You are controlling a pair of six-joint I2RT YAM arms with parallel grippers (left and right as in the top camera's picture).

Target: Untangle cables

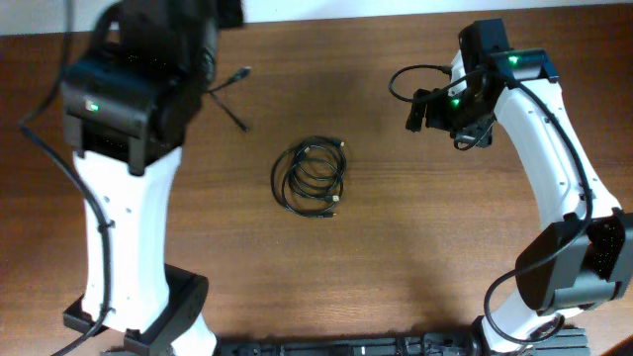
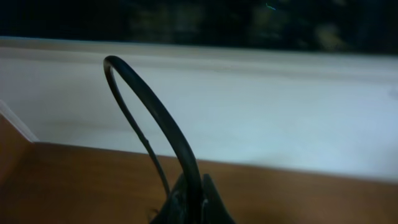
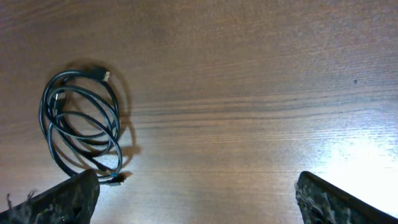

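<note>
A coiled bundle of thin black cables [image 1: 310, 176] lies on the wooden table [image 1: 396, 247] near its middle. It also shows in the right wrist view [image 3: 81, 127], with small plug ends at its top and bottom. My left gripper [image 2: 193, 205] is shut on a separate black cable [image 2: 155, 106] that arches up from the fingers. In the overhead view that cable [image 1: 229, 97] sticks out from under the left arm, its plug end toward the back. My right gripper [image 3: 196, 199] is open and empty above bare table, right of the bundle; it also shows in the overhead view [image 1: 423, 109].
The bulky left arm [image 1: 129, 109] covers the table's back left corner. The right arm's own thicker black wire [image 1: 406, 79] loops beside its wrist. A white wall [image 2: 280, 106] runs behind the table's far edge.
</note>
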